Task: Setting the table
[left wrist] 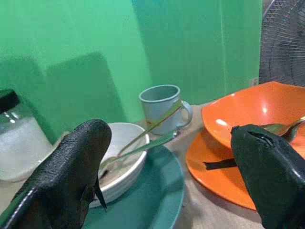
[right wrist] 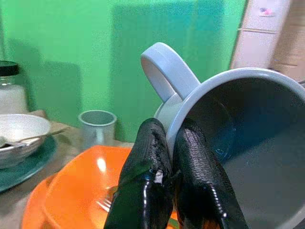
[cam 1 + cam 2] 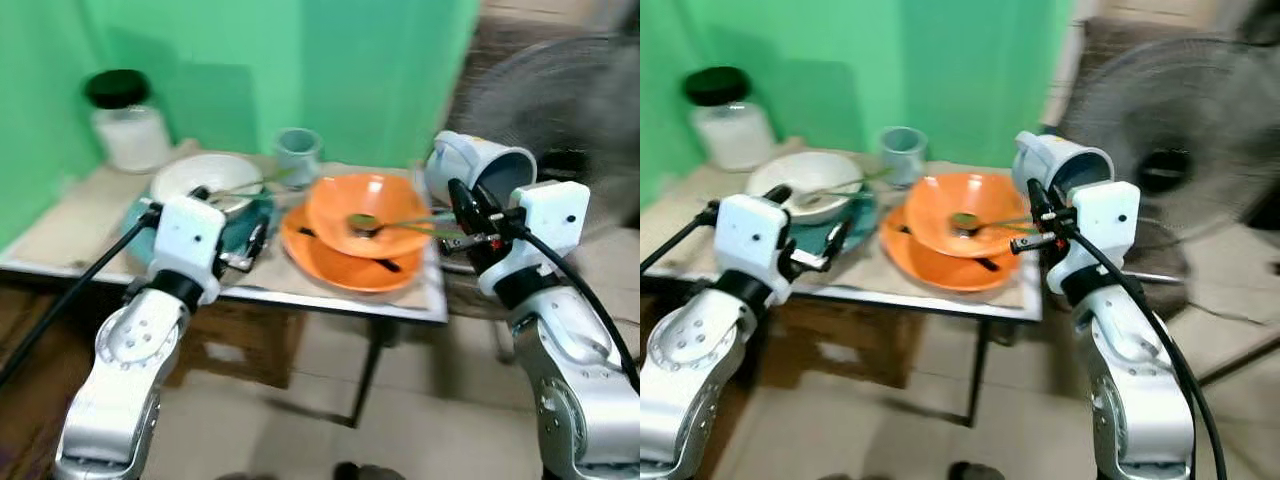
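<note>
Currently both grippers are held up at the near edge of the table (image 3: 60,245). Left gripper (image 3: 232,228): fingers (image 1: 71,176) spread wide, nothing between them, poised just before the teal plate (image 3: 255,222). Right gripper (image 3: 468,212): fingers (image 2: 147,191) pinched on the rim of a pale blue-grey mug (image 3: 478,165), one inside and one outside the wall; the mug is held tipped on its side in the air, mouth toward the camera, handle up, over the table's right edge.

On the table, a white bowl (image 3: 205,178) is seated on the teal plate, with a green-handled utensil (image 1: 143,140) resting in it. Just to the right, an orange bowl (image 3: 365,212) is stacked on an orange plate (image 3: 320,262); a green fork (image 3: 385,224) lies in the bowl, and a dark utensil (image 3: 388,263) lies on the plate under it.

Further back, a second grey-blue cup (image 3: 297,152) stands upright between the two place sets, near the green backdrop (image 3: 300,60). A black-lidded glass jar (image 3: 125,120) is set at the far left corner. A floor fan (image 3: 1180,130) is seen behind the right arm, blurred.
</note>
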